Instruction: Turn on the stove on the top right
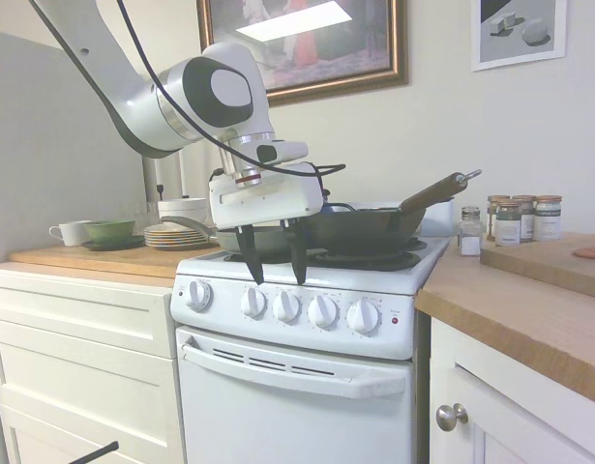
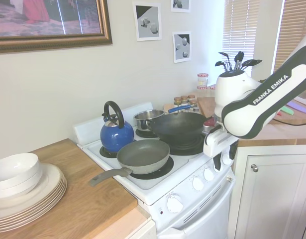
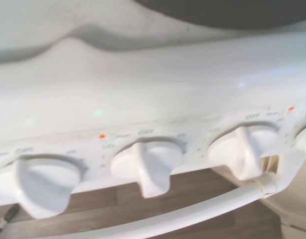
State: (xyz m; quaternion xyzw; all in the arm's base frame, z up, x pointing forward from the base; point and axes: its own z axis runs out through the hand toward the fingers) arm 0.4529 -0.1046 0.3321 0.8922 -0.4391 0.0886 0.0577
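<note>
Pincer (image 1: 275,269) agape above stove (image 1: 307,319) knobs

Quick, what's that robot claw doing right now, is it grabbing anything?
Gripper: open, two dark fingers apart, holding nothing, poised just above the row of round white knobs on the white stove.

"FRANKA EMIKA" on arm (image 2: 272,94); "OFF" above knobs (image 3: 145,167).
</note>
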